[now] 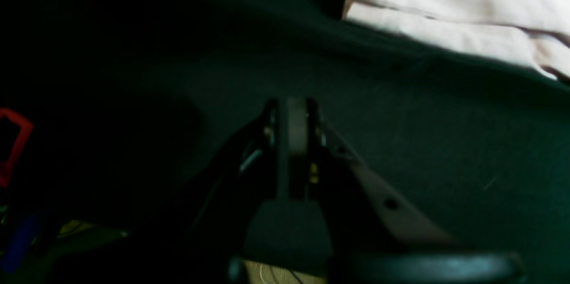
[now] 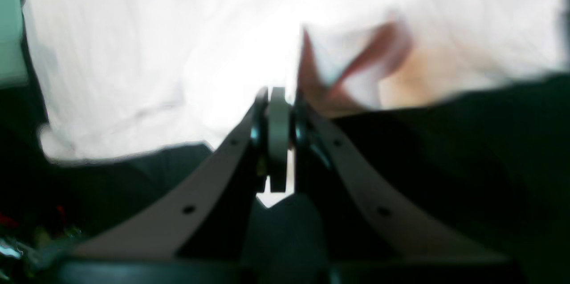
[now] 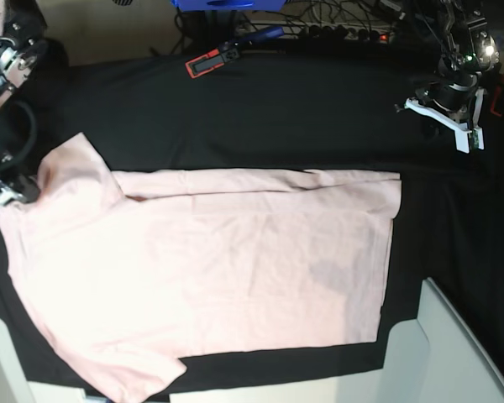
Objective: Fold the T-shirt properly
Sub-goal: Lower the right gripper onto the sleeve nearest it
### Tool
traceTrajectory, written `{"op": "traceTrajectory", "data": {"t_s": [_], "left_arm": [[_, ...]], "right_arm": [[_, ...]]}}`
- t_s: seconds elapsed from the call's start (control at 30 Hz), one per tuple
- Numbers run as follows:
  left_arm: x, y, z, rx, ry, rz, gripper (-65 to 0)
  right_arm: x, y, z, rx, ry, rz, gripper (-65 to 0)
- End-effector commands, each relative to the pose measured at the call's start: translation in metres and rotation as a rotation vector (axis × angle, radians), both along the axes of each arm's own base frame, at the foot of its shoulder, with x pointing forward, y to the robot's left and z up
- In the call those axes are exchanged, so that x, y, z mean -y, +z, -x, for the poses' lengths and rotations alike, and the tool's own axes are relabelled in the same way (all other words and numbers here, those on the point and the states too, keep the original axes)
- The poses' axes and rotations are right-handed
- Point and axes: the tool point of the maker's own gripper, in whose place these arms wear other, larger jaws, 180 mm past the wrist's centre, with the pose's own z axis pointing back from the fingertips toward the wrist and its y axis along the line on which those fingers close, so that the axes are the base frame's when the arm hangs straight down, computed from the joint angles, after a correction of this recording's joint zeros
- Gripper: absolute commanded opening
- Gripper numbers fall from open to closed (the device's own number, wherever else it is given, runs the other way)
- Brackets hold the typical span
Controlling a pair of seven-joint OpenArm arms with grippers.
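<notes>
Basically one long edge of the pale pink cotton T-shirt (image 3: 210, 269) was folded; right claw (image 2: 278, 97) was clamped on its sleeve edge, left claw (image 1: 296, 108) closed empty.

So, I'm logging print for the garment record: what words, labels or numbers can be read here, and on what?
None can be read.
T-shirt: the pale pink side facing up is plain.
Red-and-black tool on the black table cloth: any marking is too small to read.
Both wrist views: too blurred for text.

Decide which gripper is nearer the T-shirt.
Right. The right gripper is shut at the T-shirt edge by a sleeve; the left gripper hangs shut over the black cloth, well away.
</notes>
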Motion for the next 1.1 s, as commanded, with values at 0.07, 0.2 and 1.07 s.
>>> {"op": "traceTrajectory", "data": {"t_s": [0.07, 0.2, 1.07], "left_arm": [[-0.005, 0.010, -0.007, 0.035, -0.008, -0.020, -62.5], [-0.005, 0.010, -0.007, 0.035, -0.008, -0.020, -62.5], [-0.005, 0.010, -0.006, 0.034, -0.008, -0.020, -62.6]], "right_arm": [[-0.012, 0.024, -0.035, 0.096, 0.053, 0.022, -64.9], [-0.028, 0.034, -0.057, 0.137, 0.108, 0.038, -64.9], [-0.034, 0.080, -0.167, 0.295, 0.022, -0.030, -64.9]]}}
